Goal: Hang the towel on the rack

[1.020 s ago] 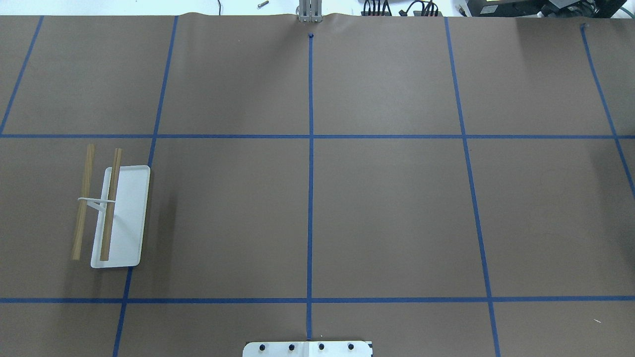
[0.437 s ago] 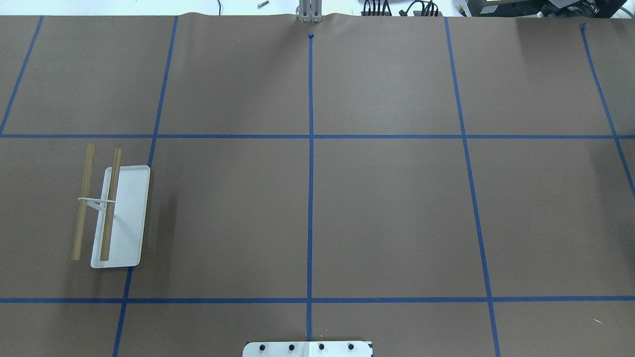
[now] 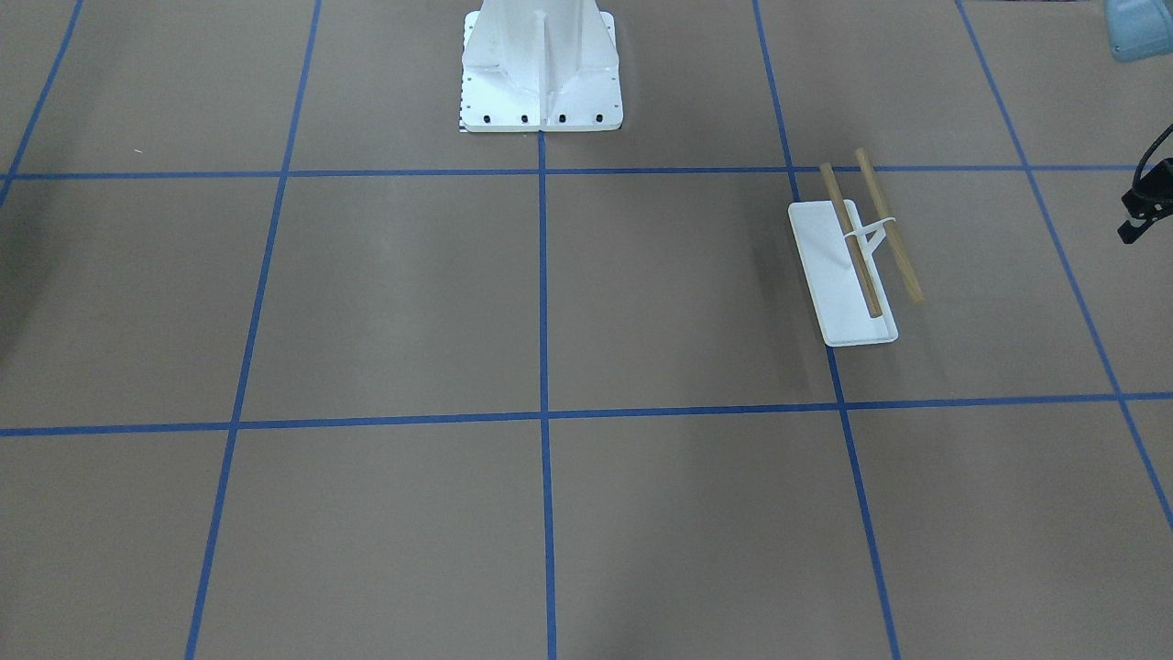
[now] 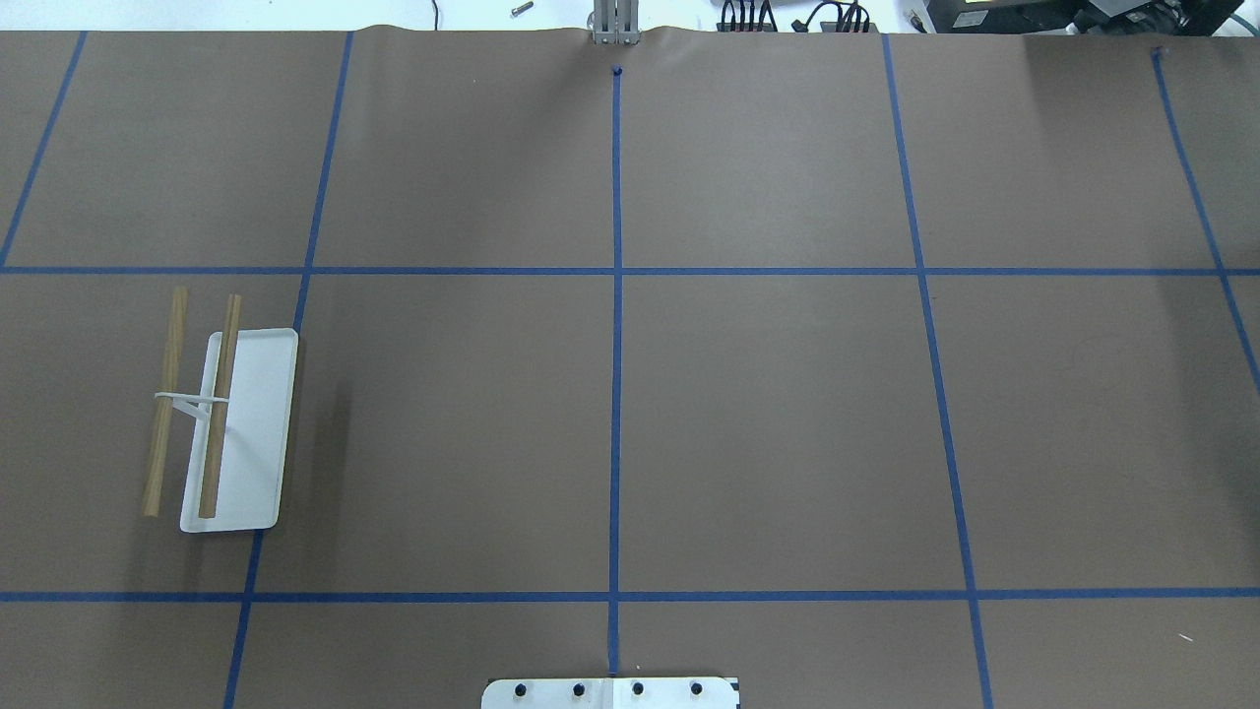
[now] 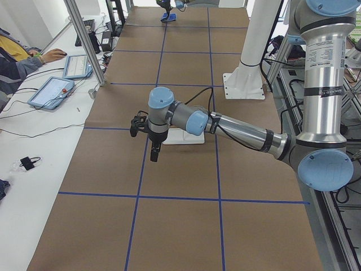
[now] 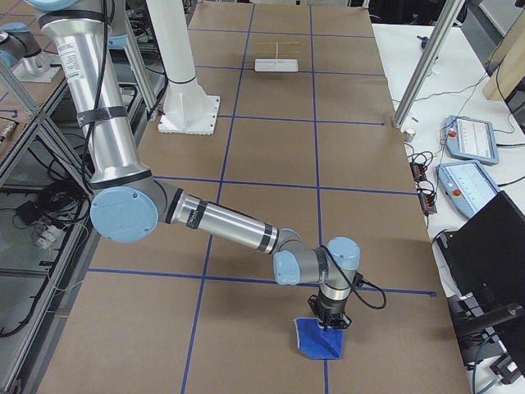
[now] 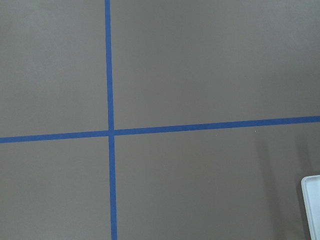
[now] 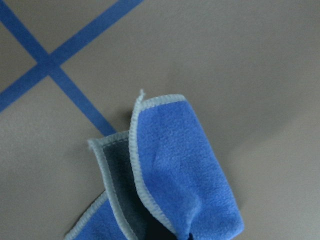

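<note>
Movement: none seen in the overhead view; the rack (image 4: 258, 433) sits on the same spot as a second ago.
Rack: white tray base flat on the tabletop (image 4: 768, 423), two tan wooden rods (image 4: 219, 409) parallel above it on a thin white support; at 9 o'clock of the tabletop's middle in the overhead view; nothing hangs on it.
Towel (image 6: 318, 342): royal-blue cloth with a light grey stitched edge, on the tabletop at the robot's right end, well apart from the rack; crumpled, one flap turned so that the greyish underside shows; it fills the 6 o'clock part of the right wrist view, with a crossing of blue tape lines (image 8: 47, 64) at its 10 o'clock.
Right end effector (image 6: 329, 325): pointing down, tips at the towel's edge nearest the arm; it is clamped on the cloth.
Left end effector (image 5: 154, 153): hanging above the tabletop near the rack, apart from it; its wrist view catches only a corner of the tray at 4 o'clock; its jaws stand wide open.
Pedestal (image 3: 541, 73): large, white, bolted at the robot's edge of the tabletop.
</note>
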`<state>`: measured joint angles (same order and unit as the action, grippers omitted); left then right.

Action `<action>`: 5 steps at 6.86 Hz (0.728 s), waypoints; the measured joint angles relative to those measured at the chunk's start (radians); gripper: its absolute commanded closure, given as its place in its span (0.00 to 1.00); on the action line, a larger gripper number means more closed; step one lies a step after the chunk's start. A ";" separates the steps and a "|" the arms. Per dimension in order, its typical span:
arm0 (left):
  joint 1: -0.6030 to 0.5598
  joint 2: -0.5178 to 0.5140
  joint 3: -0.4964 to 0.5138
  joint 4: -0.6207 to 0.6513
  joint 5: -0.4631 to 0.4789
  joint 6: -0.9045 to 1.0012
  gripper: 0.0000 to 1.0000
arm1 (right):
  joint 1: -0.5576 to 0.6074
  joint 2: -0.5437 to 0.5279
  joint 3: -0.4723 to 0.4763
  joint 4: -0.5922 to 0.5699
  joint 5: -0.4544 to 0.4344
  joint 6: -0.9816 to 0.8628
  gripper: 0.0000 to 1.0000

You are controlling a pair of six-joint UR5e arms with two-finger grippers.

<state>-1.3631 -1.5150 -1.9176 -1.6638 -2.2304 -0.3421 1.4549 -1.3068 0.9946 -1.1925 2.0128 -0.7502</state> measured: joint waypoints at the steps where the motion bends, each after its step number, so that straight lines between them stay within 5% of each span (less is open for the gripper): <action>1: 0.004 0.001 0.000 -0.002 0.000 -0.002 0.02 | 0.025 0.031 0.048 -0.112 0.013 0.002 1.00; 5: 0.105 -0.009 0.006 -0.119 -0.018 -0.240 0.02 | 0.027 0.119 0.466 -0.748 0.008 0.235 1.00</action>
<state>-1.2583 -1.5244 -1.9118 -1.7830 -2.2488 -0.5826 1.4818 -1.1877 1.4610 -1.9410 2.0205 -0.5154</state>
